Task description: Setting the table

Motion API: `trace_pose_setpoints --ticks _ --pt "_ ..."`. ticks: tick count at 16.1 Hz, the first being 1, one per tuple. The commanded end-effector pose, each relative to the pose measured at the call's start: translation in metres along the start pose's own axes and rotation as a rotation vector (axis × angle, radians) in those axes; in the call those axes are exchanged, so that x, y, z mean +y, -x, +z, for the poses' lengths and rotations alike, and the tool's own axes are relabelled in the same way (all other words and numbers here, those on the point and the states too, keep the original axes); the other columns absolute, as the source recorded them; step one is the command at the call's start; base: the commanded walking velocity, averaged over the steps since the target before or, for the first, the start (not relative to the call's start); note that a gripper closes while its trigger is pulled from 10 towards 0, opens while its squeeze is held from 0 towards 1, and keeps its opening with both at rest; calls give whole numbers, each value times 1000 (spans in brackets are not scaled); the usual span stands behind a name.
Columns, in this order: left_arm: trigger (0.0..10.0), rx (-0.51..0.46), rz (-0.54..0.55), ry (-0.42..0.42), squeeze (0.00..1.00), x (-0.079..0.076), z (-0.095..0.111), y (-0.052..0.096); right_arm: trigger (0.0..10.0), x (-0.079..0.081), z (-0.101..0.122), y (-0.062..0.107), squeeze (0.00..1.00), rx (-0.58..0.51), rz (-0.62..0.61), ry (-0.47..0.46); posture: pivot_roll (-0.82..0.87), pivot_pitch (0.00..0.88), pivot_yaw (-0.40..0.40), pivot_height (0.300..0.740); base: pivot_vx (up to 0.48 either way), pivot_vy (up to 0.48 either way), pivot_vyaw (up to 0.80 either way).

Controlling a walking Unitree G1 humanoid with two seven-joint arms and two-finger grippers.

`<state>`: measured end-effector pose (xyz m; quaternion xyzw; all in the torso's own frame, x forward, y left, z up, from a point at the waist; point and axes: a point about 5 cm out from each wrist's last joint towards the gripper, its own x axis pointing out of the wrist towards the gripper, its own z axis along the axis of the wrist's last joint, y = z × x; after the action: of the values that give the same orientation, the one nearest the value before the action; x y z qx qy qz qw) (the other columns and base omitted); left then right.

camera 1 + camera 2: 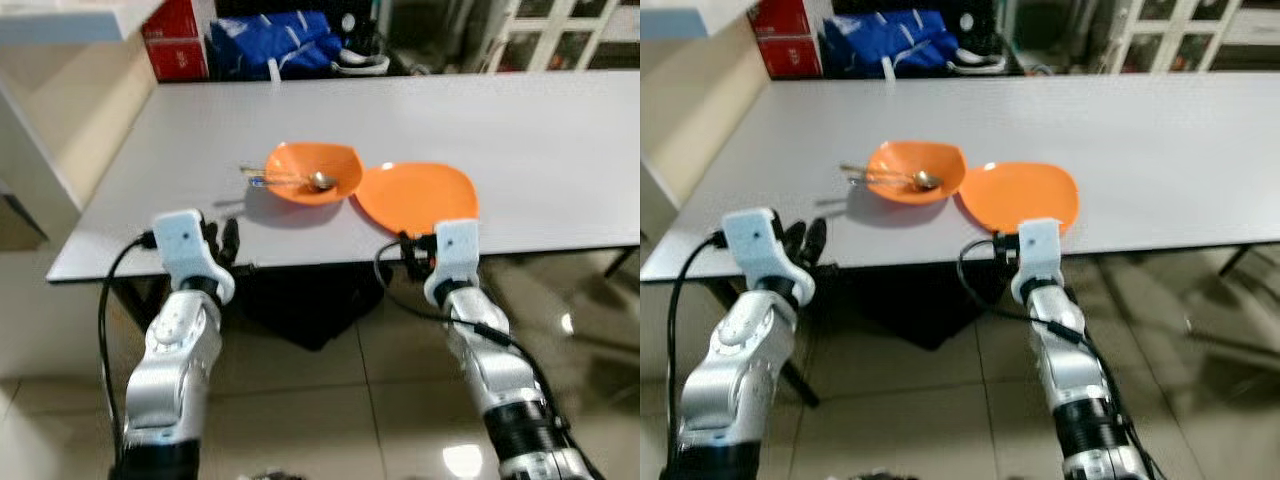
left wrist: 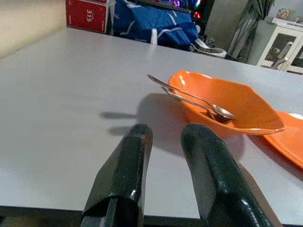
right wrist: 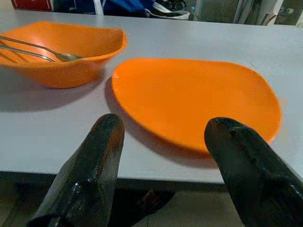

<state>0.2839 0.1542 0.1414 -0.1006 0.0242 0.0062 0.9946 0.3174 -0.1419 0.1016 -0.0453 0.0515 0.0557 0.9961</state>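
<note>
An orange bowl [image 1: 313, 172] stands on the grey table [image 1: 540, 130] near its front edge. A metal spoon [image 2: 215, 112] and a second thin utensil lie in the bowl, their handles sticking out toward the left. An orange plate [image 1: 417, 195] lies flat just right of the bowl, touching or nearly touching it. My left gripper [image 1: 222, 243] hovers at the table's front edge, left of the bowl, its fingers [image 2: 128, 170] a narrow gap apart and empty. My right gripper [image 3: 165, 124] is open wide at the table edge, right in front of the plate [image 3: 194, 97].
Beyond the table's far edge are a red box [image 1: 175, 40], a blue bag [image 1: 275, 45] and white cabinets [image 1: 560, 35]. A cream counter [image 1: 60, 110] runs along the left. A dark object [image 1: 300, 300] sits under the table on the glossy tiled floor.
</note>
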Motion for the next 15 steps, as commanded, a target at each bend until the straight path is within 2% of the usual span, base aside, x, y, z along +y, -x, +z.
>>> trace_pose_setpoints --ticks 1,7,9,10,12,15 --pt "10000 14 -12 0 0 -3 -2 -1 10000 -4 -2 -1 0 8 -5 5 -114 0 58 740 0 480 0" --pt "10000 27 -10 -22 0 0 -4 -1 10000 -4 -4 0 0 14 -12 -14 -116 0 67 740 0 480 0" --pt "10000 23 -15 -60 0 4 -4 1 10000 -10 -3 2 0 -8 -23 -39 -116 0 66 740 0 480 0" --pt "10000 23 -9 -89 0 11 -4 5 10000 -14 -3 5 0 -4 -18 -35 -117 0 64 740 0 480 0" --pt "10000 78 47 -124 0 44 -8 23 10000 -22 -5 21 0 -8 24 16 -111 1 67 740 0 480 0" --pt "10000 102 92 -141 0 62 -8 34 10000 -20 -7 33 0 4 65 44 -105 0 60 740 0 480 0"
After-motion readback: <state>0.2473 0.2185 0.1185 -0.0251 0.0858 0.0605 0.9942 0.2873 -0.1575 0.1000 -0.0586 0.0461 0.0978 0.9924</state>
